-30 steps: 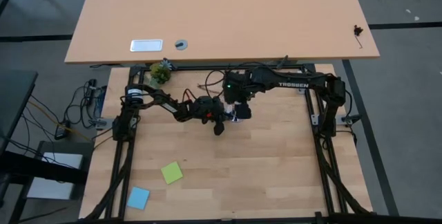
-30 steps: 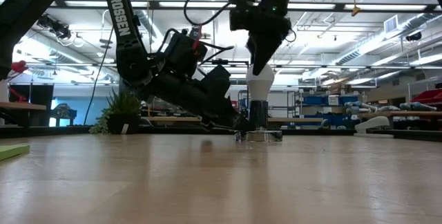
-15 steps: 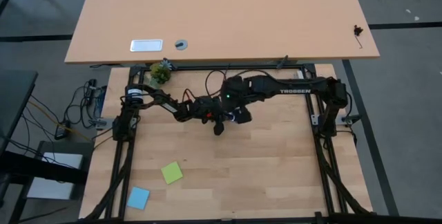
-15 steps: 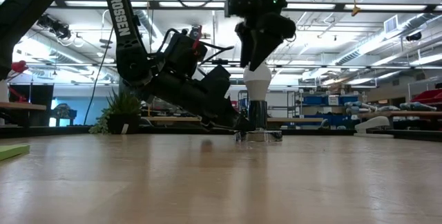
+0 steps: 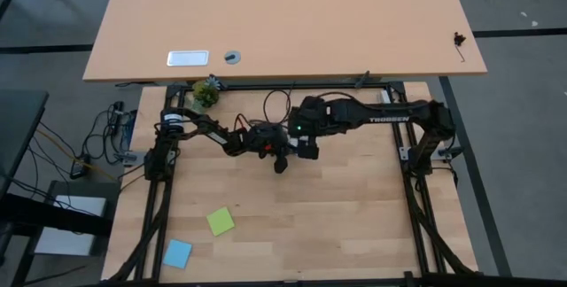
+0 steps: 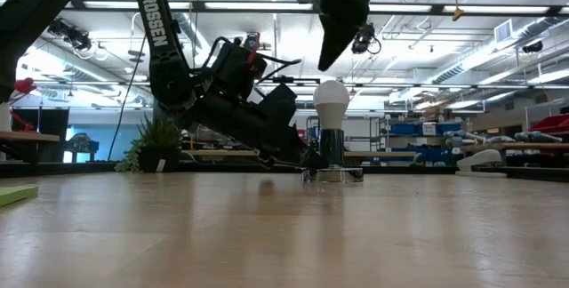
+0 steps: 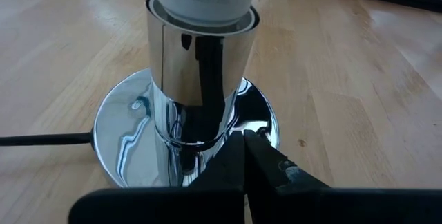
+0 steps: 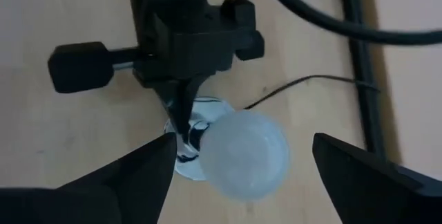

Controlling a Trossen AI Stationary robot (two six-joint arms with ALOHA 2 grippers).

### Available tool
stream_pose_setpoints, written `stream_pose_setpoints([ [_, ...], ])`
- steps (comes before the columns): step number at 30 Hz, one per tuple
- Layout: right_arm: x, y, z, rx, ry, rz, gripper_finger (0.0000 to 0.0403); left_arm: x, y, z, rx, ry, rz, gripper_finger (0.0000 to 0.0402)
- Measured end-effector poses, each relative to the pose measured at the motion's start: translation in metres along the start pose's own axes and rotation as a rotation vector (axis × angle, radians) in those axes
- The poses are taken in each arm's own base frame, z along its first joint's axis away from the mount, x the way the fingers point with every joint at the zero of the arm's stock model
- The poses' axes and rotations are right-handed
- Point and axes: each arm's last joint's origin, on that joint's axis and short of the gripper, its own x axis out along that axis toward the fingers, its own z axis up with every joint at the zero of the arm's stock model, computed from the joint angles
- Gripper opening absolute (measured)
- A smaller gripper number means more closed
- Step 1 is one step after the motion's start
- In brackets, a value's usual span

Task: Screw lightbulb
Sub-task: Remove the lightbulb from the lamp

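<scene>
While seated upright in the chrome socket (image 6: pixel 332 148), lightbulb (image 6: pixel 332 105) directly below right gripper (image 6: pixel 336 50), fingers spread, untouched; left gripper (image 7: pixel 246 156) pressed together on socket base.

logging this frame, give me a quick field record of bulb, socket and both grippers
lightbulb: upright in the chrome socket, nothing gripping it
socket base: round chrome disc on the wooden table, black cord leading off
left gripper: shut, fingertips pressed on the disc's edge
right gripper: open, above the bulb, clear of it
</scene>
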Motion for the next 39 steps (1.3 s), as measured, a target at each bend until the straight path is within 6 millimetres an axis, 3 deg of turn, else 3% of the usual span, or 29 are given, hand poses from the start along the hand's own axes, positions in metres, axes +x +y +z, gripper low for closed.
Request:
stream_pose_setpoints([
  [8, 0.019, -0.022, -0.008, 0.04, 0.041, 0.083, 0.033, 0.0, 0.0, 0.0, 0.019, -0.001, 0.0, 0.0],
  [16, 0.02, -0.022, -0.007, 0.035, 0.023, 0.103, 0.032, 0.0, 0.0, 0.0, 0.019, -0.001, 0.0, 0.0],
  [26, 0.015, -0.016, -0.007, 0.259, 0.058, 0.116, 0.0318, 0.0, 0.0, 0.0, 0.025, -0.002, -0.001, 0.0],
  [35, 0.021, -0.041, -0.011, 0.508, 0.085, 0.11, 0.0319, 0.0, 0.0, 0.0, 0.026, -0.003, -0.001, 0.0],
  [39, 0.029, -0.046, -0.011, 0.543, 0.098, 0.16, 0.0323, 0.0, 0.0, 0.0, 0.028, -0.003, -0.001, 0.0],
])
